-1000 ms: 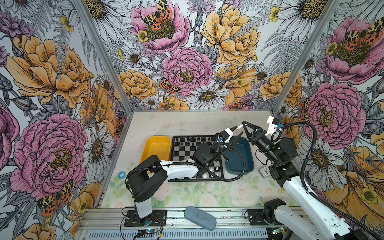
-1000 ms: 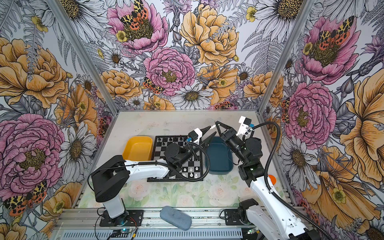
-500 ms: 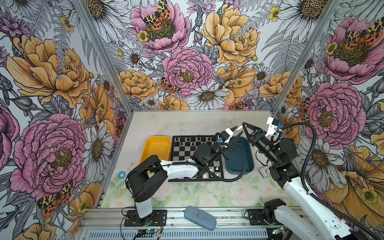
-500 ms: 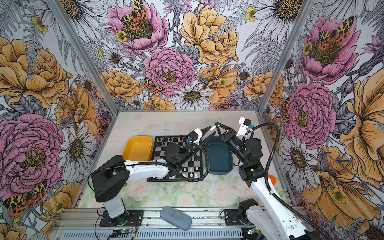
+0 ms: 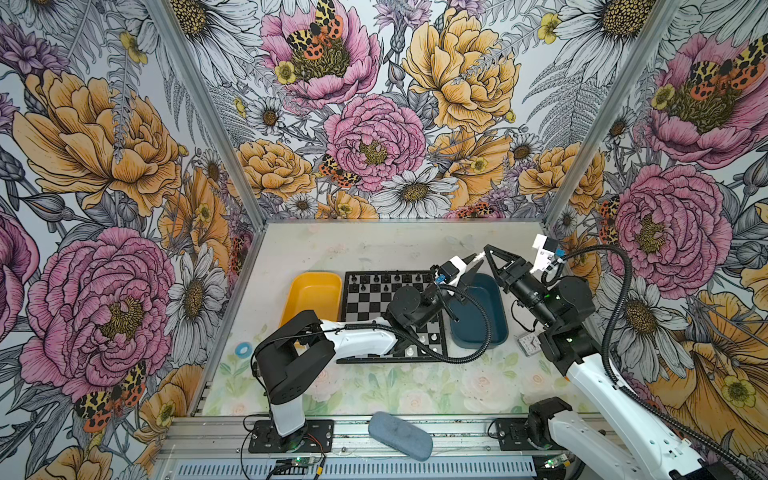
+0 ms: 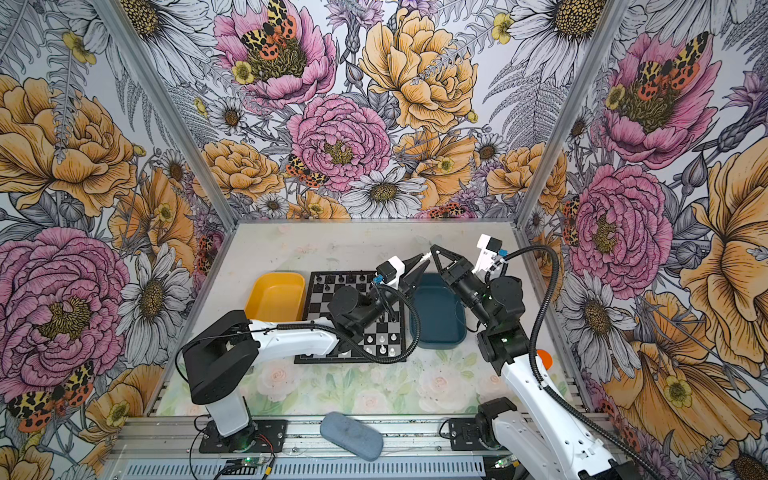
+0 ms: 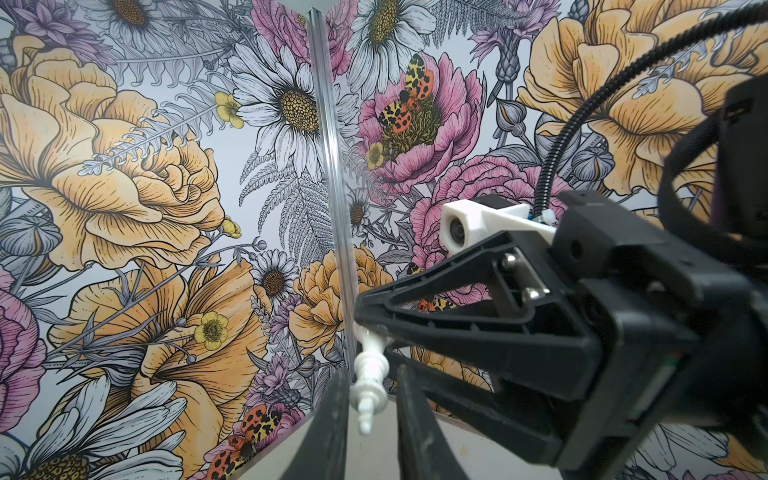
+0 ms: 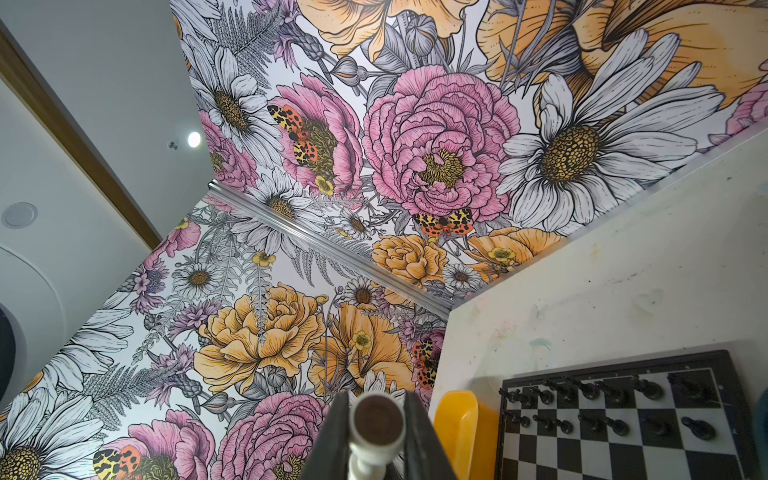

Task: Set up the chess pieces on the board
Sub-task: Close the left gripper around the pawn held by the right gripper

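A white chess piece (image 7: 371,365) hangs above the far end of the blue tray (image 5: 498,316). My right gripper (image 8: 376,395) is shut on it near its round base (image 8: 377,419). My left gripper (image 7: 372,370) has its fingers (image 7: 332,415) close on either side of the piece's upper part, with a sliver of gap on one side. In both top views the two grippers meet tip to tip, left (image 5: 477,266) and right (image 5: 487,249). The board (image 5: 365,299) has several white pieces (image 5: 432,337) on its near rows.
Black chessmen (image 5: 386,277) fill the board's far rows. A yellow tray (image 5: 311,291) stands left of the board. A small clock (image 5: 528,344) lies right of the blue tray, a blue ring (image 5: 242,350) sits near the left wall, and a grey pad (image 5: 400,435) rests on the front rail.
My left gripper's jaws have narrowed around the piece that the right gripper holds. Neither arm has visibly shifted.
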### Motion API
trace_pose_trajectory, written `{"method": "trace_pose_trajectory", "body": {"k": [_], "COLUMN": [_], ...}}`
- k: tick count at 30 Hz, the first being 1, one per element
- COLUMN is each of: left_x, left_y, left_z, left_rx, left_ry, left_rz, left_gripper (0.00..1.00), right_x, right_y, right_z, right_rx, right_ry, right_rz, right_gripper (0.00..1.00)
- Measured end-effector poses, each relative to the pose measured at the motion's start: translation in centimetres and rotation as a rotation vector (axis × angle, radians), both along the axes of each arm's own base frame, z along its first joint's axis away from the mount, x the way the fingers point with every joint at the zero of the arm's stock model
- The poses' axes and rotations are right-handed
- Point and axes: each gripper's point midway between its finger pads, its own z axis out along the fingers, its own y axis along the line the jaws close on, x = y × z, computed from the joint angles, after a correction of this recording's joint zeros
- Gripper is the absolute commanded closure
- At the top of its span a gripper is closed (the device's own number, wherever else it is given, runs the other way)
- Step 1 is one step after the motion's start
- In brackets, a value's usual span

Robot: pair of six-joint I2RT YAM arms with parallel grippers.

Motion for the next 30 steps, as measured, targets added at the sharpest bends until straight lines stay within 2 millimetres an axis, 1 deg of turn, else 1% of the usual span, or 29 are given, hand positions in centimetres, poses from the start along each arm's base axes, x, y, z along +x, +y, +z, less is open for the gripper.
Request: {"method": "trace_pose_trajectory", "body": {"k": [18, 20, 22, 30], "left_x": [0.01, 0.01, 0.01, 0.17], "left_y": [-0.01, -0.01, -0.01, 0.02], "left_z": [-0.03, -0.03, -0.03, -0.18], "left_rx": [0.001, 0.001, 0.001, 0.005], "left_ry": [0.001, 0.001, 0.001, 0.007], "left_rz": [0.0, 0.0, 0.0, 0.008], "left_gripper": [0.91, 0.94, 1.0, 1.0], "right_x": [-0.02, -0.03, -0.03, 0.22], "right_y": [0.04, 0.06, 0.14, 0.25], "right_z": [-0.09, -0.09, -0.13, -0.33], "right_rx": [-0.001, -0.001, -0.002, -0.003], "right_ry": [0.001, 0.001, 0.002, 0.006], "right_rz": [0.003, 0.004, 0.009, 0.011], "right_gripper": [1.0, 1.0, 1.0, 1.0]}}
